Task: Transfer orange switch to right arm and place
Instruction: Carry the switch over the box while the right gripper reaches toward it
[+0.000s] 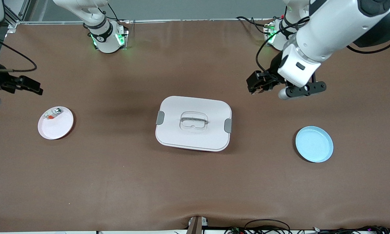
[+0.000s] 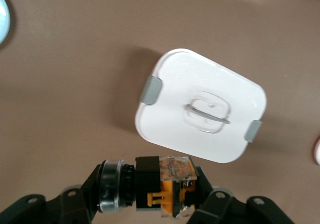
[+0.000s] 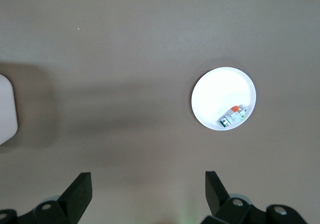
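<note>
The orange switch (image 2: 167,184), a black block with an orange face and a silver ring at one end, is clamped between the fingers of my left gripper (image 2: 150,190). That left gripper (image 1: 258,86) hangs over bare table between the white box and the left arm's base. My right gripper (image 1: 27,86) hovers at the right arm's end of the table, close to the white plate. Its fingers stand wide open with nothing between them in the right wrist view (image 3: 148,189).
A white lidded box (image 1: 194,123) with grey clasps sits mid-table. A white plate (image 1: 60,128) holding a small white-grey part (image 1: 51,114) lies toward the right arm's end. A light blue plate (image 1: 314,144) lies toward the left arm's end.
</note>
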Controlling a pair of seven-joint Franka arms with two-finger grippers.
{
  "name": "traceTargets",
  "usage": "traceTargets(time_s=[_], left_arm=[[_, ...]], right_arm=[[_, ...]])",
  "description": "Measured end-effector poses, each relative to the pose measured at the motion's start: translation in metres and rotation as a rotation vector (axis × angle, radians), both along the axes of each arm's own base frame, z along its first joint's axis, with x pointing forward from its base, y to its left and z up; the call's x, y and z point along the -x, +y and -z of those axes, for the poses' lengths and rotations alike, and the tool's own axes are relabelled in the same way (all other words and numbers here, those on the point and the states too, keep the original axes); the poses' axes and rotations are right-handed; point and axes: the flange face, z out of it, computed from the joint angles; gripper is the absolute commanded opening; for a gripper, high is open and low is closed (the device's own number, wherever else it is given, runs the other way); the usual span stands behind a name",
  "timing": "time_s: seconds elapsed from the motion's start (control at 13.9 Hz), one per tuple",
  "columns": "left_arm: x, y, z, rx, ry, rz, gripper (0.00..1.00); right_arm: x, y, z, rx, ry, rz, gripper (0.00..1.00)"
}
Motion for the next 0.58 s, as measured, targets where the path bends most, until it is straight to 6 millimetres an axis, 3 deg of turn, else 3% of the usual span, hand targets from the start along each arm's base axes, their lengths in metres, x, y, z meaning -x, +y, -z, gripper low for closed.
traceTargets(time_s=[0.22, 0.58], left_arm=[[0.013, -0.030, -0.008, 0.037, 0.006, -0.099, 0.22], [0.025, -0.074, -0.023, 0.165, 0.069, -0.514, 0.21]], right_arm=[[-0.009, 0.000, 0.019, 0.002, 0.028, 0.000, 1.00], [-0.010, 0.002, 0.018, -0.008, 0.019, -0.001, 1.00]])
